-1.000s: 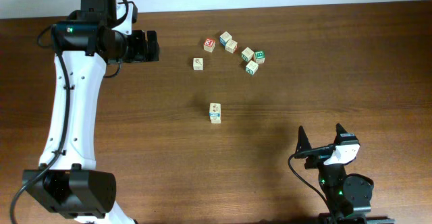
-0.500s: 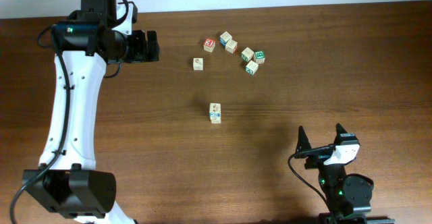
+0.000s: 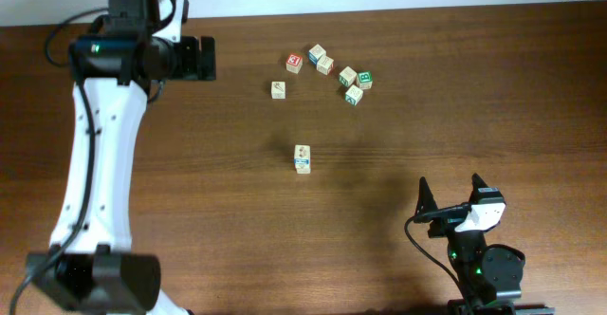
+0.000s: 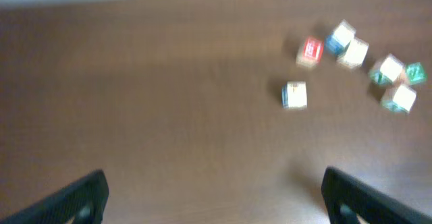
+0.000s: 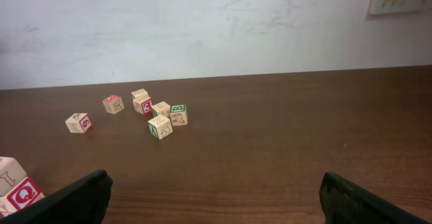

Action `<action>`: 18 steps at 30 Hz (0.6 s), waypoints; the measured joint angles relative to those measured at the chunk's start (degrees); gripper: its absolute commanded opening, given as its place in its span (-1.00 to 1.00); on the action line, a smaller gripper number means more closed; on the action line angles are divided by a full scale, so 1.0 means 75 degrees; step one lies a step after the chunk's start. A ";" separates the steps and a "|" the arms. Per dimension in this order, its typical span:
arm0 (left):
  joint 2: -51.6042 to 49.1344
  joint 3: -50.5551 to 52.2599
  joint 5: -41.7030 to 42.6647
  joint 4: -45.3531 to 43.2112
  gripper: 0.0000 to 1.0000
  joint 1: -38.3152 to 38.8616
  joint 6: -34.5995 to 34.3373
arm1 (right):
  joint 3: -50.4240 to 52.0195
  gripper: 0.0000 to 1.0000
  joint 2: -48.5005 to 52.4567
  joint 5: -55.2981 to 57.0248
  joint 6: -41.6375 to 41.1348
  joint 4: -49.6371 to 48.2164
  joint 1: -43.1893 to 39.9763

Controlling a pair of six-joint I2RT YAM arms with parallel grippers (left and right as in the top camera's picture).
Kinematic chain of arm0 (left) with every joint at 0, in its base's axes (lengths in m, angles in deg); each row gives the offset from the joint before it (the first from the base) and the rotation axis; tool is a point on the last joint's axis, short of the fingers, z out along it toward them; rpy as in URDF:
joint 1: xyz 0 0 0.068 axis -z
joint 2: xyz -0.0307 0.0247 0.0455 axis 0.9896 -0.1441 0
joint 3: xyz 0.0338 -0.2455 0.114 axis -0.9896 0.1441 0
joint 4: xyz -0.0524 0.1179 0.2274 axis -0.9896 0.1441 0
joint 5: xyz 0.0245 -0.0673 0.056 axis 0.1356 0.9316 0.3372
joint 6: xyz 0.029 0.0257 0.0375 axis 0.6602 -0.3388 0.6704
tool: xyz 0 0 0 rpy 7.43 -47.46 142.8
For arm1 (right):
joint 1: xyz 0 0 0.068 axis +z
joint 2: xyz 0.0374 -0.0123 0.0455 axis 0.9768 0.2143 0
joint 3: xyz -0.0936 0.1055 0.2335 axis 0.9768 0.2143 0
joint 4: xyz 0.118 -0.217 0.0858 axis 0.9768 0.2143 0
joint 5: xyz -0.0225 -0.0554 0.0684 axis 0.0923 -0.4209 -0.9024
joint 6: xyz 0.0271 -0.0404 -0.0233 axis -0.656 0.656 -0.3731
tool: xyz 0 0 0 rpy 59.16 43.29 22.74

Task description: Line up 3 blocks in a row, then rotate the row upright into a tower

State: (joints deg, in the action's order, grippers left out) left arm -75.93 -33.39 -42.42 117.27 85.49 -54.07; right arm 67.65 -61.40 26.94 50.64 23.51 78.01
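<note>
Reference: clock directions are read on the overhead view, with 12 o'clock at the far edge.
Table (image 3: 474,87): dark brown wood grain; all blocks rest on it.
Left arm (image 3: 90,154): white links with black joints; runs up the 9 o'clock side to the 10 o'clock corner.
Left gripper (image 3: 207,59): at 10 o'clock, pointing toward 3 o'clock. Fingers released and spread wide, nothing between them. Well apart from every block.
Right gripper (image 3: 450,190): at 5 o'clock by the near edge, pointing toward 12 o'clock. Fingers released and spread wide, empty. Well apart from every block.
Centre blocks (image 3: 303,158): two stand together near the table centre; pale top, blue-printed face toward 6 o'clock.
Lone block (image 3: 278,89): pale tan top; at 11 o'clock from the centre blocks, near the group but apart from it.
Rear block (image 3: 317,53): blue-printed side; farthest toward 12 o'clock in the group.
Plain block (image 3: 325,64): pale top; just beside the rear block at its 5 o'clock; whether they touch cannot be told.
Red block (image 3: 294,63): near the rear block at its 8 o'clock, apart from it.
Green blocks (image 3: 354,95): three in a tight cluster at 4 o'clock from the rear block.
</note>
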 measured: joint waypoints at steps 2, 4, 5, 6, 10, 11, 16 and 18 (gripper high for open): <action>0.0507 0.0595 -0.0038 -0.0699 0.99 0.0003 0.0286 | 0.0000 0.96 0.0000 0.0003 0.0003 0.0000 0.0000; 0.1536 0.1988 -0.0035 -0.2081 0.99 -0.0015 0.0560 | -0.0003 0.96 0.0000 0.0003 -0.0003 -0.0003 0.0003; 0.2022 0.2664 0.0003 -0.2757 0.98 -0.0050 0.0621 | -0.0003 0.96 -0.0003 0.0000 0.0003 0.0000 0.0006; 0.2393 0.3177 0.0023 -0.3139 0.99 -0.0085 0.0667 | 0.0000 0.97 0.0000 0.0000 0.0003 0.0003 0.0006; 0.4645 0.6263 0.0323 -0.5450 0.98 -0.0574 0.0804 | -0.0003 0.96 0.0000 0.0000 0.0000 0.0003 0.0015; 0.5345 0.7236 0.0379 -0.6053 0.98 -0.0749 0.0813 | -0.0003 0.97 0.0000 0.0003 0.0003 0.0000 0.0015; 0.7836 1.0133 0.0507 -0.6962 0.99 -0.1072 0.0970 | -0.0003 0.96 0.0000 0.0003 -0.0003 0.0000 0.0015; 0.8577 1.0835 0.0522 -0.7155 0.98 -0.1078 0.1072 | -0.0003 0.96 -0.0003 0.0000 0.0000 0.0000 0.0015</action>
State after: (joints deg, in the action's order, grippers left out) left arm -11.60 47.88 -38.51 63.61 77.40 -46.03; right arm 67.63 -61.42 26.94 50.64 23.51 78.12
